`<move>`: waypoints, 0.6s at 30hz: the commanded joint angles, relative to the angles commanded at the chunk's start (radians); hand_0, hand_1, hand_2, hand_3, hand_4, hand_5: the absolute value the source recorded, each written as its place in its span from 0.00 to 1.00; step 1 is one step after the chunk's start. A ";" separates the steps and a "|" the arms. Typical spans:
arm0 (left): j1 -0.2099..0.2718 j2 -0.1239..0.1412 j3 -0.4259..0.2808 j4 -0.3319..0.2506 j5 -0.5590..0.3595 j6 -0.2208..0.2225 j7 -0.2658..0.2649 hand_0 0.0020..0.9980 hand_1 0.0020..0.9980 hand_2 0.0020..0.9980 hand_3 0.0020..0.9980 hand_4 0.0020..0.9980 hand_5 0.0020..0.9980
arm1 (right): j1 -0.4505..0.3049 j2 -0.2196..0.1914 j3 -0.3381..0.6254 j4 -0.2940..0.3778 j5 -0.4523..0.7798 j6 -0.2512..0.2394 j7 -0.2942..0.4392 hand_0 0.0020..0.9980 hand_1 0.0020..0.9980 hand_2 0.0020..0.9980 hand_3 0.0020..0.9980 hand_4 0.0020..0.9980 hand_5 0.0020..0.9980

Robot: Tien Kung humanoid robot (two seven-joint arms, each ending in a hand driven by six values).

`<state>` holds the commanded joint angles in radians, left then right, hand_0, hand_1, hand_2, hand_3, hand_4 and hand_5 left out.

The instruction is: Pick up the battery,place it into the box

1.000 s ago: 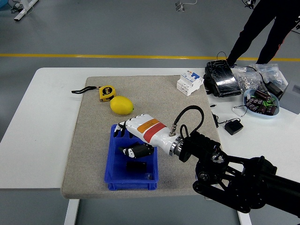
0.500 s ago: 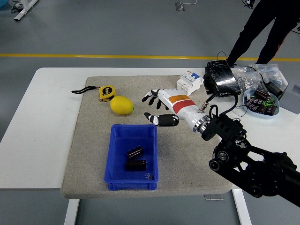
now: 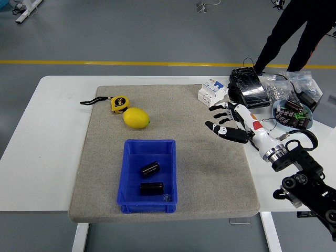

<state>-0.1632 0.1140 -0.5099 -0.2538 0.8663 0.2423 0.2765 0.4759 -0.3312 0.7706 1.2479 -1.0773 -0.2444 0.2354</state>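
Right hand (image 3: 227,122) empty, fingers spread, at mat's (image 3: 105,173) right edge. Two batteries (image 3: 149,169) lie in box (image 3: 128,173), near mat's front edge. Risk: reaching for bowl (image 3: 278,107) at table's right edge, arm may clip breaker (image 3: 211,92).

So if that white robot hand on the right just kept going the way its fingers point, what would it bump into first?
Probably nothing soon. The right hand, its black-tipped fingers spread, points left across bare grey felt mat. The yellow lemon lies furthest along that line, though height above the mat is unclear.
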 joint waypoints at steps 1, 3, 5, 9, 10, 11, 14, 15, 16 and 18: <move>-0.001 -0.001 0.001 0.000 -0.001 0.000 -0.001 0.56 0.59 0.63 0.59 0.64 0.61 | -0.019 -0.003 0.013 0.012 0.045 0.012 0.010 0.65 0.70 0.82 0.84 1.00 0.68; -0.003 -0.003 0.002 0.000 -0.002 0.002 -0.003 0.56 0.59 0.63 0.58 0.64 0.61 | -0.058 -0.005 0.039 0.037 0.136 0.031 0.026 0.76 0.78 0.87 0.89 1.00 0.83; -0.005 -0.004 0.002 0.001 0.000 0.003 -0.003 0.56 0.59 0.63 0.58 0.64 0.61 | -0.089 -0.001 0.061 0.050 0.215 0.042 0.034 0.76 0.78 0.87 0.89 1.00 0.83; -0.010 -0.005 0.005 0.002 -0.002 0.004 -0.006 0.56 0.59 0.63 0.59 0.64 0.61 | -0.174 0.036 0.138 0.072 0.311 0.055 0.041 0.81 0.81 0.87 0.90 1.00 0.87; -0.012 -0.005 0.006 0.002 -0.004 0.004 -0.007 0.56 0.59 0.63 0.59 0.64 0.61 | -0.205 0.060 0.168 0.075 0.291 0.059 0.047 0.81 0.81 0.87 0.90 1.00 0.87; -0.013 -0.005 0.006 0.002 -0.005 0.005 -0.008 0.56 0.59 0.63 0.59 0.64 0.61 | -0.232 0.082 0.196 0.078 0.274 0.061 0.055 0.81 0.81 0.87 0.90 1.00 0.87; -0.012 -0.006 0.010 0.002 -0.011 0.008 -0.010 0.56 0.59 0.63 0.58 0.64 0.61 | -0.303 0.140 0.264 0.083 0.246 0.051 0.084 0.89 0.86 0.88 0.92 1.00 0.90; -0.012 -0.007 0.010 0.003 -0.013 0.008 -0.010 0.56 0.59 0.63 0.58 0.64 0.61 | -0.327 0.156 0.281 0.086 0.241 0.047 0.096 0.89 0.86 0.88 0.92 1.00 0.90; -0.011 -0.007 0.010 0.003 -0.013 0.009 -0.010 0.56 0.59 0.63 0.58 0.64 0.61 | -0.340 0.160 0.289 0.088 0.238 0.048 0.101 0.89 0.86 0.88 0.92 1.00 0.90; -0.011 -0.009 0.009 0.003 -0.011 0.008 -0.009 0.56 0.59 0.63 0.58 0.64 0.61 | -0.357 0.151 0.298 0.092 0.212 0.057 0.098 0.89 0.86 0.88 0.92 1.00 0.90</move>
<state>-0.1738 0.1052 -0.5008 -0.2512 0.8556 0.2506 0.2672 0.1184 -0.1803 1.0684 1.3403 -0.8658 -0.1873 0.3335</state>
